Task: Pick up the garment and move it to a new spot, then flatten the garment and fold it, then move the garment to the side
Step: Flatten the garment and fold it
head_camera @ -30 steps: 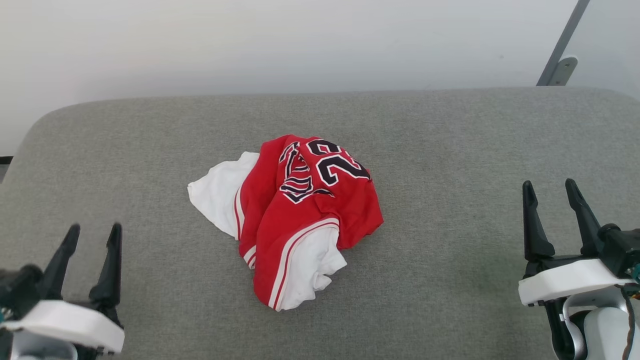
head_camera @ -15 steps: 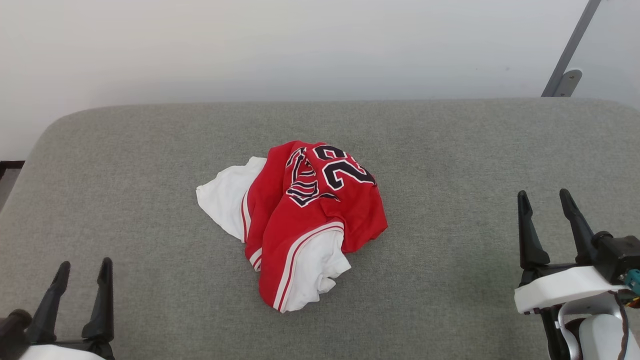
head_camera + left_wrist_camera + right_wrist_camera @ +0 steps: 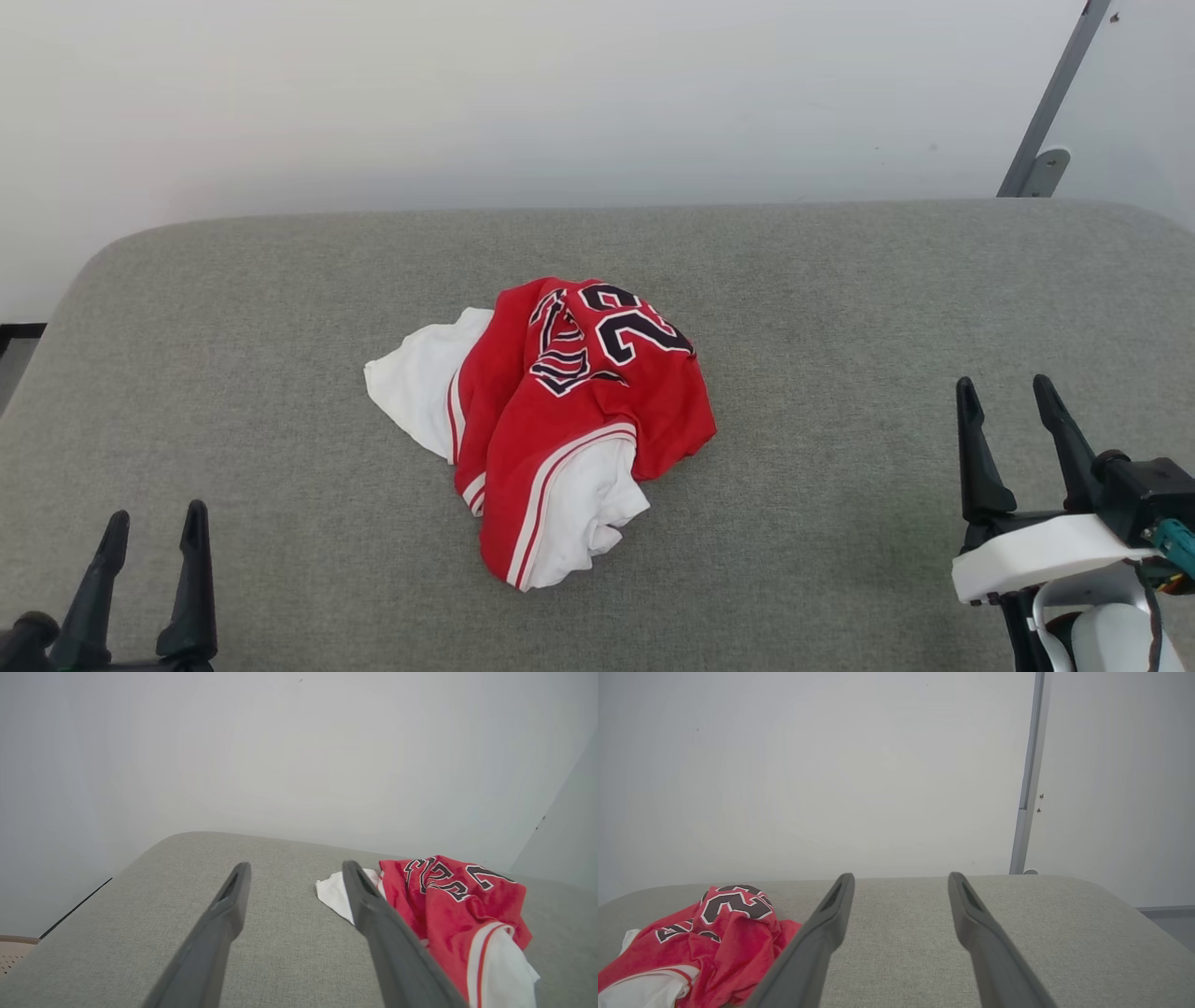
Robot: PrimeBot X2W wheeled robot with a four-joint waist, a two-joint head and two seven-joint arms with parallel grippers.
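Garment (image 3: pixel 560 420): crumpled heap, middle of grey padded table (image 3: pixel 840 280).
Left gripper (image 3: pixel 158 511): fingers spread, empty, near front left corner.
Right gripper (image 3: pixel 1002 382): fingers spread, empty, by right edge.

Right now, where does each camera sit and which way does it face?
Head view: on the head, looking forward and down at the garment crumpled on the grey padded surface; left fingers lower left, right fingers lower right.
Left wrist view: on the left wrist, looking along its open fingers across the surface towards the wall; garment to their right.
Right wrist view: on the right wrist, along its open fingers; garment lower left.
Shared: all three see the garment; both wrist views see the wall.
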